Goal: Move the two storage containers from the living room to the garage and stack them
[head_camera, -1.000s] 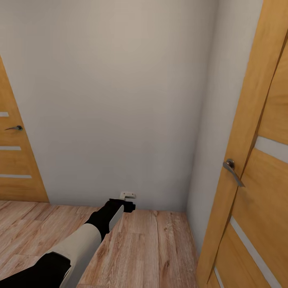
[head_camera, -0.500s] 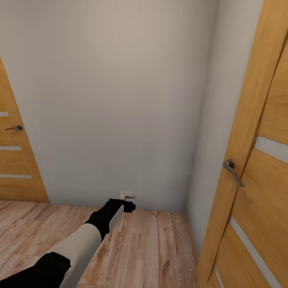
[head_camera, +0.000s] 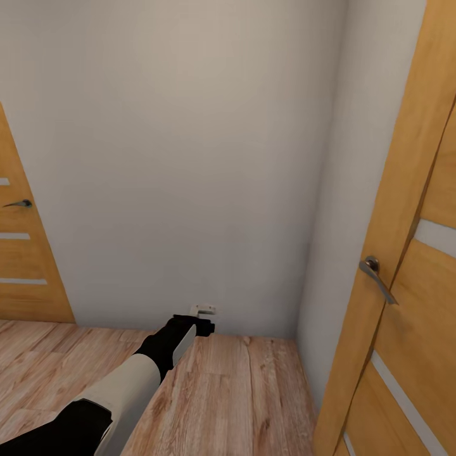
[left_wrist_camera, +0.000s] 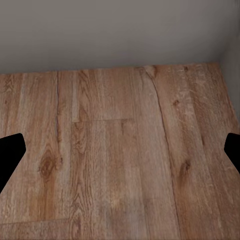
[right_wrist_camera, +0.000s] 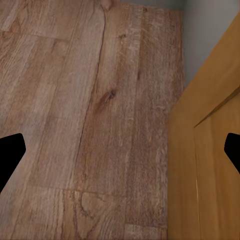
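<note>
Corner of pale wall and wood-plank floor faces me between two wooden doors, my left claw and right claw both spread wide, holding nothing, above bare planks.

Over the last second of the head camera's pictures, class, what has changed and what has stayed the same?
The whole picture has shifted a little: the right door's handle now sits lower and further right, and the left door's handle nearer the left edge. That points to the camera moving forward, not the doors. The left arm holds the same pose over the wood-plank floor, and both grippers are open with nothing in them.
</note>
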Robot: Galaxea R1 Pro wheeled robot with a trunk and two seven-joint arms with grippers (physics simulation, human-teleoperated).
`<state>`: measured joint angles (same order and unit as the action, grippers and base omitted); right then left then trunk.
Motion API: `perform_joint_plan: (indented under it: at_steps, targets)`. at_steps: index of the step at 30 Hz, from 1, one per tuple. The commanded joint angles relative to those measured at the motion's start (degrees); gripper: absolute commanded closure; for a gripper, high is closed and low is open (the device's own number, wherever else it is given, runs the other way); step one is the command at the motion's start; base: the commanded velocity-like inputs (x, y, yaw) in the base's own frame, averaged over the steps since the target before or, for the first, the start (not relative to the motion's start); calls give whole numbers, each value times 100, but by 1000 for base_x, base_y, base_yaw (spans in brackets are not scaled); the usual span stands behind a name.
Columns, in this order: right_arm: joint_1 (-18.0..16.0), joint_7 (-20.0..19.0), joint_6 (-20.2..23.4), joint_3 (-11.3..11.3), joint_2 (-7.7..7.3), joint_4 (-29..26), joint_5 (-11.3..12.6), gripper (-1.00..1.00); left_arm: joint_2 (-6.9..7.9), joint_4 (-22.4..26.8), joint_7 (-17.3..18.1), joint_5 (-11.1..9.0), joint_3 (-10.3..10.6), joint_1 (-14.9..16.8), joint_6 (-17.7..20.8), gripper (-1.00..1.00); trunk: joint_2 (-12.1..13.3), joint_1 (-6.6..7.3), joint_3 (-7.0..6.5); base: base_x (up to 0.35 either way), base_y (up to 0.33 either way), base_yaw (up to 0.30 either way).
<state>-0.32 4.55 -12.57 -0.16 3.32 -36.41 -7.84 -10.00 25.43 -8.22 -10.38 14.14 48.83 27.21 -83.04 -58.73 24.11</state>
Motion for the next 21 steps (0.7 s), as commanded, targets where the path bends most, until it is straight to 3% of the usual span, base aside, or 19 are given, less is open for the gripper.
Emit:
perform_joint_plan:
  at_steps: [1, 11, 21]
  targets:
    - [-3, 37, -8, -2, 2, 2, -60, -100, 0, 6, -50, -61, 24, 4, 21, -100, -4, 0, 7, 2, 0, 0]
    - [-3, 37, -8, -2, 2, 2, -60, -100, 0, 6, -54, -70, 20, 4, 24, -100, -4, 0, 7, 165, 71, 0]
    - [-3, 37, -8, -2, 2, 2, -60, -100, 0, 6, -52, -66, 27, 4, 27, -100, -4, 0, 7, 35, 11, 0]
